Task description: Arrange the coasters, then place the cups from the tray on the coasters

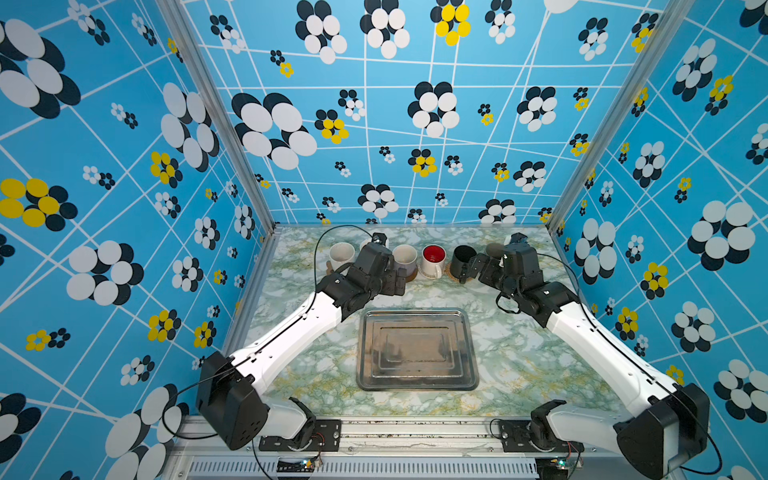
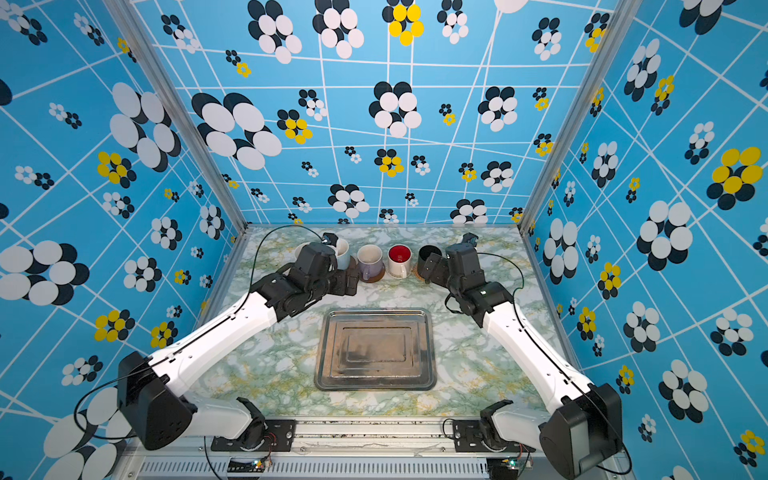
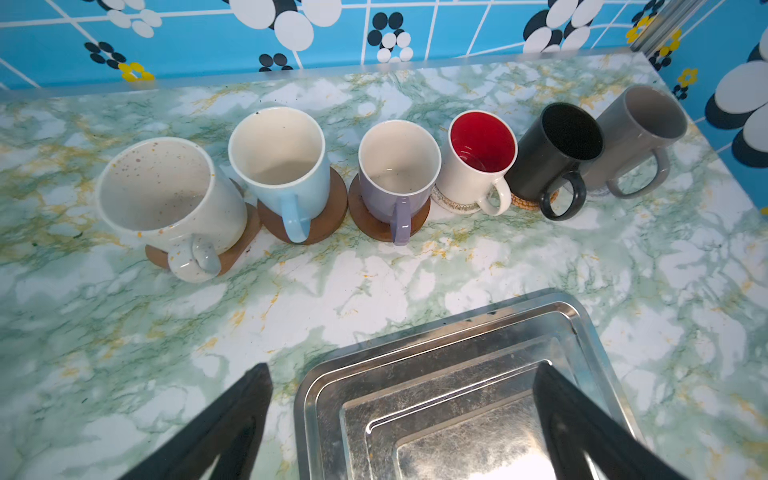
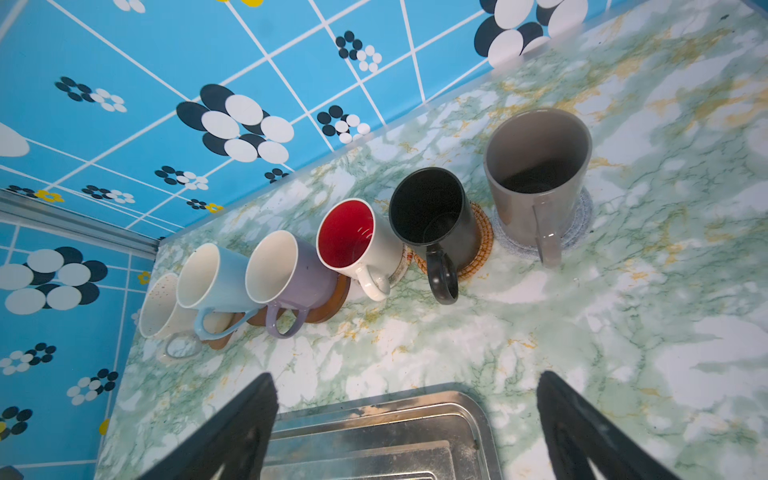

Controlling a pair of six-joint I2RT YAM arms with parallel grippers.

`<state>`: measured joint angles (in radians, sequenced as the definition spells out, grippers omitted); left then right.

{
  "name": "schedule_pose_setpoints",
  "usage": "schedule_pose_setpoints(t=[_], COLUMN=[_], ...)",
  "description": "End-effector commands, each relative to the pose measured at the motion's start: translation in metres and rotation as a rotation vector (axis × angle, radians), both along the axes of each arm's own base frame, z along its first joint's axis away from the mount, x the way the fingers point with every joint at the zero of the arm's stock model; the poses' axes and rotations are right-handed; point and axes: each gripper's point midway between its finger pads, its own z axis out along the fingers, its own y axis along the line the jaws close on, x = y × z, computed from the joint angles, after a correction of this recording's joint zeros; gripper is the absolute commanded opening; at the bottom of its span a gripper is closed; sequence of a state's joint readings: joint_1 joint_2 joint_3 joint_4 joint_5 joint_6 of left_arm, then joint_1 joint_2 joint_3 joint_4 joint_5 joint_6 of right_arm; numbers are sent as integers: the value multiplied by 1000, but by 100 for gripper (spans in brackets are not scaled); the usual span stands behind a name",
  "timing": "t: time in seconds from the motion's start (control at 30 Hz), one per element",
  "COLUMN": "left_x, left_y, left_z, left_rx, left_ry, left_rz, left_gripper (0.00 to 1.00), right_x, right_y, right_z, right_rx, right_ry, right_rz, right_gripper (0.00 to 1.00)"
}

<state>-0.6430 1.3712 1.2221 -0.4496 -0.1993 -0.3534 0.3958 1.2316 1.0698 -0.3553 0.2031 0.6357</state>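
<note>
Marbled green-and-white table carries everything. Two white arms, left arm and right arm, reach toward the far edge, angling inward. Both sets of jaws gape wide, gripping nothing. Ridged silver tray lies flat at centre. Six glossy cups stand in a far row, each on one of the coasters: wood, crochet, rattan.

Cups: six – white speckled, light blue, lilac, red-lined white, black, grey. Coasters: six (one under each cup) – paw-shaped brown, two brown discs, white crochet, rattan, pale grey. Tray: one.
</note>
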Motion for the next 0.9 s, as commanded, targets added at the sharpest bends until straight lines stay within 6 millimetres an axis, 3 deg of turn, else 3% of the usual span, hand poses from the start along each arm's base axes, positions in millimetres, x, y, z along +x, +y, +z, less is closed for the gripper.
schedule_pose_setpoints(t=[0.0,0.27,0.57,0.7,0.87], left_x=[-9,-41,-64,-68,-72], left_y=[11,52,113,147,176], left_z=[17,39,40,28,8], left_rx=[-32,-11,71,141,195], left_ry=[-81,-236,-400,-456,-519], left_rz=[13,34,178,299,391], left_gripper=[99,99,99,99,99], right_x=[-13,-33,-64,-69,-62], right_y=[-13,-57,-105,-117,-114], right_z=[-4,14,38,35,29], right_rx=[-20,-43,-172,-287,-433], right_ry=[23,-141,-359,-352,-386], right_rz=[-35,-219,-365,-393,-335], right_gripper=[99,99,99,99,99])
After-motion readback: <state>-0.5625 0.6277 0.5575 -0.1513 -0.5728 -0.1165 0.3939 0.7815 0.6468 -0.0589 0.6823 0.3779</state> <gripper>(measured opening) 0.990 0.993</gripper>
